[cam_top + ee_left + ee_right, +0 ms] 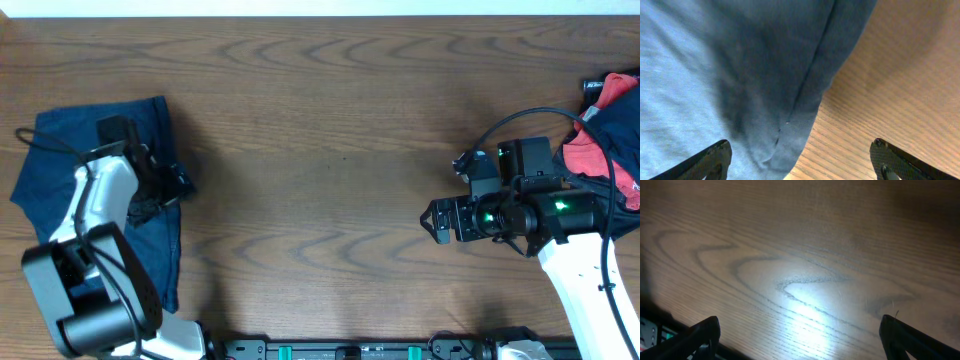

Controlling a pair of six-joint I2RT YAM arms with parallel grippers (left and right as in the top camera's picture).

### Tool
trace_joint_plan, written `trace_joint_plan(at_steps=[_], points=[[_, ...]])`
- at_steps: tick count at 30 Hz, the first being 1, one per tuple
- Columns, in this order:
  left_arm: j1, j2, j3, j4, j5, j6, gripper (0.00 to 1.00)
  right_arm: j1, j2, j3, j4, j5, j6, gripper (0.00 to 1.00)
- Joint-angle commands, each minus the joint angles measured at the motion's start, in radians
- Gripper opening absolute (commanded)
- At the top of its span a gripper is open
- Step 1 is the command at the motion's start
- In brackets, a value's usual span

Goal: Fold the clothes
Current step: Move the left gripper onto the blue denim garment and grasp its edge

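Desk [330, 130]: brown wood grain.
Shorts [60, 160]: dark navy, lying flat on the desk's left end. Probably soft, light and limp, and will sag. Best taken at a hemmed edge or corner.
Left gripper [800, 162]: over the desk's left end, jaws released, nothing held.
Right gripper [800, 337]: over the desk's right side, jaws spread, empty.
Writing: none readable.

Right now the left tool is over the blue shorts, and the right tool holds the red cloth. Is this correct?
No. The right tool is open and holds nothing; the right wrist view shows only table below it. The left tool is indeed over the blue shorts.
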Motion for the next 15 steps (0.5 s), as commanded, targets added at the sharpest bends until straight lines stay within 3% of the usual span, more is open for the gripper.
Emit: trace_joint_plan(at_steps=[1, 15], points=[[0.005, 0.016, 0.023, -0.006, -0.053, 0.025, 0.91, 0.008, -0.003, 0.023, -0.01, -0.012, -0.019, 0.99], [0.083, 0.016, 0.023, -0.009, -0.061, 0.025, 0.89, 0.008, -0.003, 0.023, 0.008, -0.035, -0.019, 0.99]])
